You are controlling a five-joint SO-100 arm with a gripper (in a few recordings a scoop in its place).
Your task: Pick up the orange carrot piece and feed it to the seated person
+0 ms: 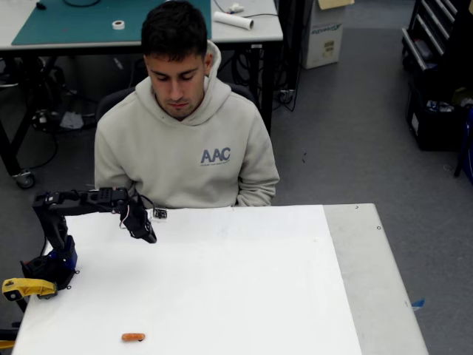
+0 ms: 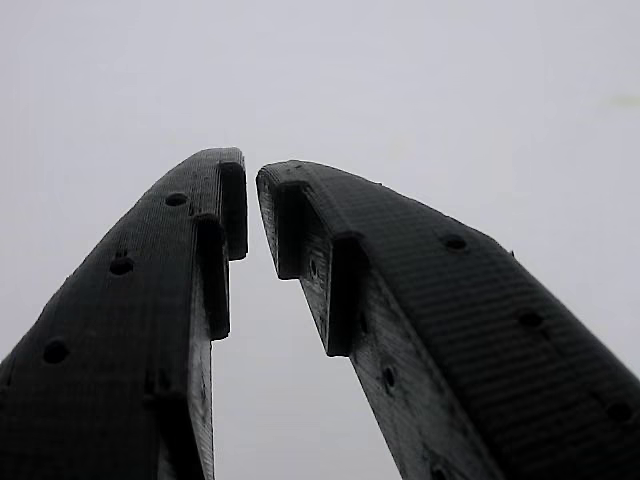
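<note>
Down near the front edge of the white table [image 1: 244, 296], the orange carrot piece [image 1: 134, 337] lies flat, stubby and round-ended; the gripper [image 2: 252, 180], nearly closed, holds nothing.

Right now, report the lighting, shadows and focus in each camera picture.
Fixed view: even indoor light, sharp, the small orange carrot piece on the white table casts barely any shadow. Wrist view: dark ridged gripper fingers crisp, the pale surface behind them featureless, dimming toward the corners.

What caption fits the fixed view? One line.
Gripper hovers near seated person; carrot piece lies untouched on table.
</note>
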